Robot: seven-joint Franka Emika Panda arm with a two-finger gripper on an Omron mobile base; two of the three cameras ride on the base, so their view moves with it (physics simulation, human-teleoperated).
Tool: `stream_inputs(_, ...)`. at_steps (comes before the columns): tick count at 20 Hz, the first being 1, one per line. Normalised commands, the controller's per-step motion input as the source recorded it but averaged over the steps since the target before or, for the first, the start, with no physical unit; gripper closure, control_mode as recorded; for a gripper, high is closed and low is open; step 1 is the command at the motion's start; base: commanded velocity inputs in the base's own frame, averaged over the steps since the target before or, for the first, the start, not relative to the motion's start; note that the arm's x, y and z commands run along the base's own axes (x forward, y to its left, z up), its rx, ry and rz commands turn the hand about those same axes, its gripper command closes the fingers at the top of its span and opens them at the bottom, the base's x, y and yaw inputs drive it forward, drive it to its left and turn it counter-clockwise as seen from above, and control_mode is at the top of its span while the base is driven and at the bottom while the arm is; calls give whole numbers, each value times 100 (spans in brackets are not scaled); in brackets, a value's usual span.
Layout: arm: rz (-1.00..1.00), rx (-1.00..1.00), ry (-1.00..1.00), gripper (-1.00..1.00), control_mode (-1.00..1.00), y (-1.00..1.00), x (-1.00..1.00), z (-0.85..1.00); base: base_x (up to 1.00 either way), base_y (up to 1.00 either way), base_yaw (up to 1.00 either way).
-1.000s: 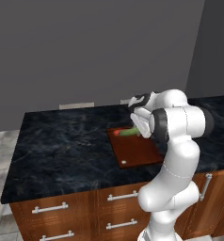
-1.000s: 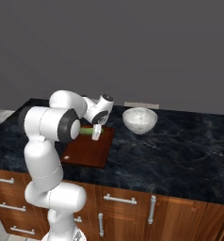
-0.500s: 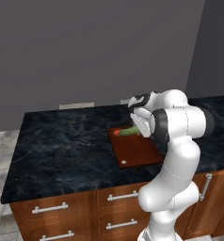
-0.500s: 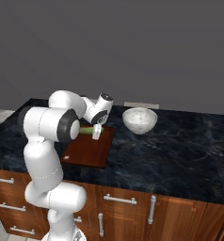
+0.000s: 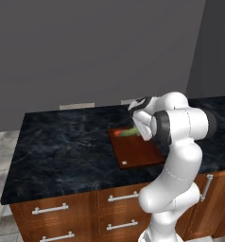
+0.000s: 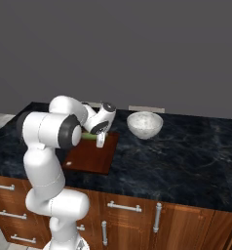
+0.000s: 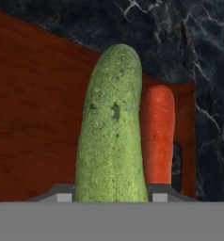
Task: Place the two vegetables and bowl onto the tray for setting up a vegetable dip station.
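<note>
1. My gripper [image 7: 111,197] is closed on the cucumber [image 7: 111,136]; in the hand view one finger tip sits against each side of its near end.
2. The cucumber extends away from my gripper over the tray [image 7: 34,117]. In the left base view its green end [image 5: 128,133] projects from under my hand above the far part of the board; whether it touches the wood cannot be told.
3. The carrot [image 7: 157,136] lies just beside the cucumber, parallel to it, on the tray near the handle slot [image 7: 176,162].
4. In the left base view the carrot [image 5: 116,133] shows as a red tip at the tray's [image 5: 135,151] far left corner, and a small white spot [image 5: 124,163] marks the near left corner.
5. The tray rests flat on the dark marbled counter [image 5: 62,142], near its front edge.
6. The bowl [image 6: 145,124], white and speckled, stands upright on the counter [image 6: 186,156] to the right of the tray [image 6: 91,156], apart from it.
7. In the right base view my gripper [image 6: 100,139] points down over the tray's far right corner.
</note>
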Motion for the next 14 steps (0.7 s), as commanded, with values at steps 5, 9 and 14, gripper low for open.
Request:
stream_inputs(5, 0, -2, -9, 100, -100, 0, 11, -26, 0, 0, 0)
stream_inputs(9, 0, 0, -6, 100, -100, 0, 8, -5, 0, 0, 0)
stream_inputs(14, 0, 0, -2, 100, -100, 0, 0, 0, 0, 0, 0)
